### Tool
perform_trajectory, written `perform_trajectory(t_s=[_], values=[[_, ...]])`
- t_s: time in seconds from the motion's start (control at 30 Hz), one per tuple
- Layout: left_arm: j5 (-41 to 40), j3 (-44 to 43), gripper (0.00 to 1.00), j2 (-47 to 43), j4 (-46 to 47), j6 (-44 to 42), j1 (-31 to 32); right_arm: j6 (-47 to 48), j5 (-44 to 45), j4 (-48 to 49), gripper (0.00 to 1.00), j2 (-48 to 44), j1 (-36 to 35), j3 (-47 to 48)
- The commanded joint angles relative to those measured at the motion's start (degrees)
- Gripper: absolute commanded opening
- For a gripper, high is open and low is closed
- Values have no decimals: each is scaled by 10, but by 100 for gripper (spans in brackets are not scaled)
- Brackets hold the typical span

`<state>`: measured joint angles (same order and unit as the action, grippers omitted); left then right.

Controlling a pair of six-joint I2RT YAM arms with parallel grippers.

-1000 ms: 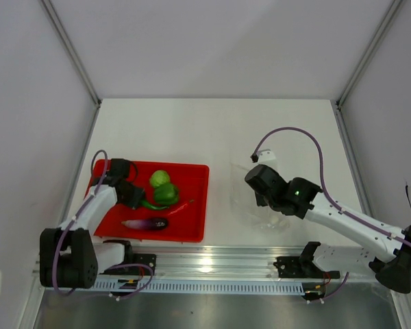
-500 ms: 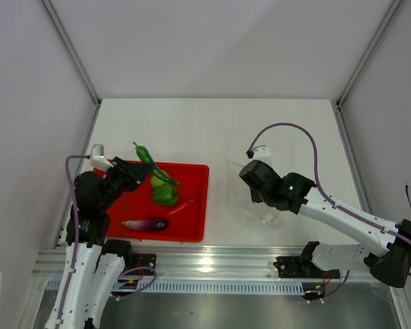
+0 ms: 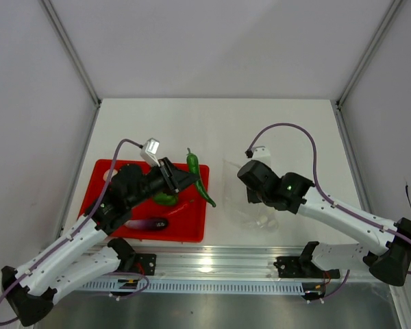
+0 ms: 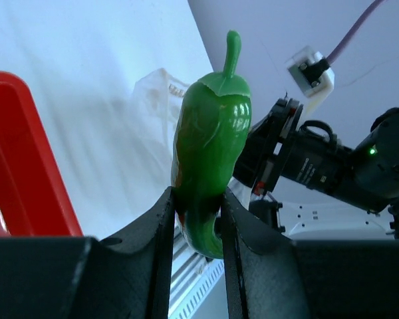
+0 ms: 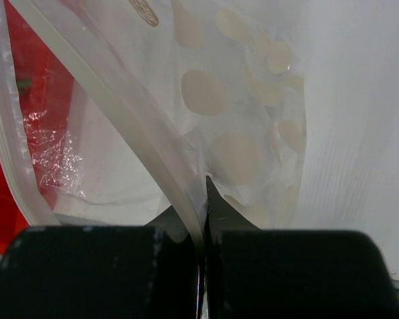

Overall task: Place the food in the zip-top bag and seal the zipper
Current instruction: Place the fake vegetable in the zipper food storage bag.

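Glossy pepper (image 4: pixel 211 146) gripped by left tool (image 4: pixel 197 211), crinkly clear bag (image 5: pixel 243 126) clamped in right tool (image 5: pixel 203 222)

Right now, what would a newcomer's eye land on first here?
The green pepper, clamped in the left pincer, hangs in the air over the right edge of the red tray. Facing it, the right pincer pinches the rim of the clear bag, whose mouth seems to gape toward the tray.

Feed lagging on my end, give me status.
Left gripper shut on long green pepper, aloft. Right gripper pinching zip-top bag rim, mouth open. Nothing between them.
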<state>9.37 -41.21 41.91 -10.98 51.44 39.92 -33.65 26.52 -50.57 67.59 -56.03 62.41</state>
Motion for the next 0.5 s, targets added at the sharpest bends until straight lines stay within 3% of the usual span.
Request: perform_trajectory(t_s=[0.0, 0.23, 0.47], values=[[-140, -21, 1, 11, 75, 20, 47, -27, -11, 14, 0, -3, -4, 21], [-279, -89, 1, 112, 92, 16, 121, -50, -41, 17, 0, 3, -5, 28], [-322, -93, 1, 186, 126, 27, 174, -75, -55, 20, 0, 3, -4, 46]])
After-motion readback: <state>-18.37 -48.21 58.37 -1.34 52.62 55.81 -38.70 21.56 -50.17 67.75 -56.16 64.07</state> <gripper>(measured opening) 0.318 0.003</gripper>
